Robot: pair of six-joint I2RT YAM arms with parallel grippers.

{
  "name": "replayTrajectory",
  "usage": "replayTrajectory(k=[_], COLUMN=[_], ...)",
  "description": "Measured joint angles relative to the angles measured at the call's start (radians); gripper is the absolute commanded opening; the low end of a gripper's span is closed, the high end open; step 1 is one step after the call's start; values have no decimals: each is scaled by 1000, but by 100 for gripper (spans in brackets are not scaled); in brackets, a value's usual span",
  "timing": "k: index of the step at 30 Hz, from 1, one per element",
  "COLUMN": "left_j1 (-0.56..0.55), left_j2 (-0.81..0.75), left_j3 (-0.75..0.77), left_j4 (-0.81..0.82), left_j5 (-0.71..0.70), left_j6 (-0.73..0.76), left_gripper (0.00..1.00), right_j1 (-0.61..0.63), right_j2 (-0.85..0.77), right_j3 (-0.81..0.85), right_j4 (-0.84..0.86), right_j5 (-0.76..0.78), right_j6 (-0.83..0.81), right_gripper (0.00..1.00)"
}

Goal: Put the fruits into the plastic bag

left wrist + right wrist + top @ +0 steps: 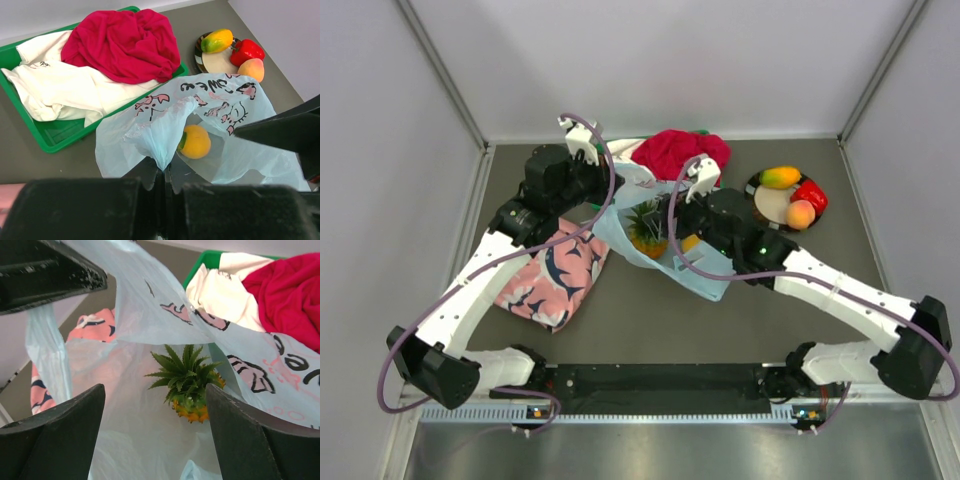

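Just ahead of released right claw (155,392), pineapple (188,390) inside plastic bag (150,300) pinched in left claw (163,176).

Bag print, left wrist view: the plastic bag (150,135) is carrying dark outlined letters (200,86) toward 1 o'clock of its crumpled sheet. They are lying upside down and reading "SWE", with the rest of the word curling into a fold.
Bag print, right wrist view: a few rounded dark strokes (295,362) are showing on the bag at 4 o'clock, reading roughly "ee", with the picture edge cutting them off.
Garment mark: the white garment (55,85) is bearing a small dark mark (37,64) at 10 o'clock, too small to read.
Top view: nothing is reading clearly.
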Motion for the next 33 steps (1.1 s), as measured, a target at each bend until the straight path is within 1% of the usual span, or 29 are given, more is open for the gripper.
replayTrajectory(k=[4,10,13,16,18,22,26,30,33], left_j1=[0,0,0,0,0,0,0,0,0], left_j2=[0,0,0,0,0,0,0,0,0], left_j3=[0,0,0,0,0,0,0,0,0], left_j4=[0,0,0,0,0,0,0,0,0], left_j5=[0,0,0,0,0,0,0,-1,-4], left_j6=[0,0,0,0,0,0,0,0,1], left_gripper=[0,0,0,0,0,0,0,0,0], right_j1=[-66,-271,-347,-430,-485,-610,-715,-780,-810], right_j2=[-69,-156,-188,-224,-238,-241,-231,-181,-121], right_j3=[-18,-74,-90,-101,-102,-104,-143,-177,-177], right_j4=[6,3,0,-13,-35,-84,-102,-105,-115], right_j5=[-51,-175,-233,-264,-267,-262,-255,-252,-219], right_j6=[-5,10,23,33,40,52,71,95,103], right_gripper=[79,78,78,78,81,82,82,82,82])
